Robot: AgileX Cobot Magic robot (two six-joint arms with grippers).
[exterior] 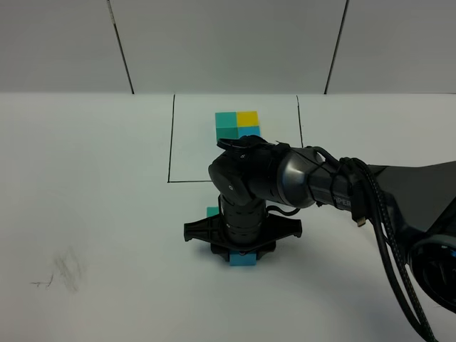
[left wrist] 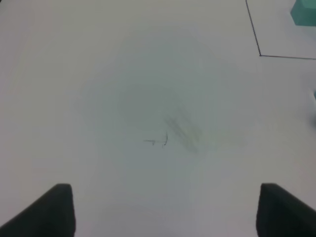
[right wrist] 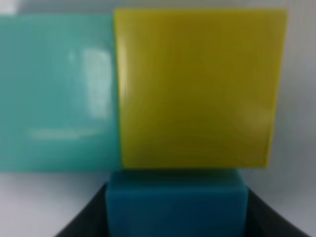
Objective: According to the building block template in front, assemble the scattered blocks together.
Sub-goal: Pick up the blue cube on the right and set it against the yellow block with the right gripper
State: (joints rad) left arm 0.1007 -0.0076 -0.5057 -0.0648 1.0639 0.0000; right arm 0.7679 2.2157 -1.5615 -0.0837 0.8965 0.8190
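The building block template (exterior: 238, 121), a joined teal, yellow and blue cluster, sits inside the black drawn rectangle (exterior: 171, 142) at the back, its blue cube partly behind my right arm. My right gripper (exterior: 242, 249) points straight down in the middle of the table. In the right wrist view this gripper (right wrist: 176, 212) is shut on the blue block (right wrist: 176, 202), which touches the yellow block (right wrist: 197, 89). The teal block (right wrist: 59, 89) lies flush beside the yellow one. My left gripper (left wrist: 163, 212) is open over bare table, holding nothing.
A grey pencil smudge (exterior: 60, 274) marks the white table at the front left, seen under the left gripper as the smudge (left wrist: 170, 133). The right arm's cables (exterior: 385, 235) trail to the right. A corner of the black rectangle (left wrist: 260, 54) shows in the left wrist view.
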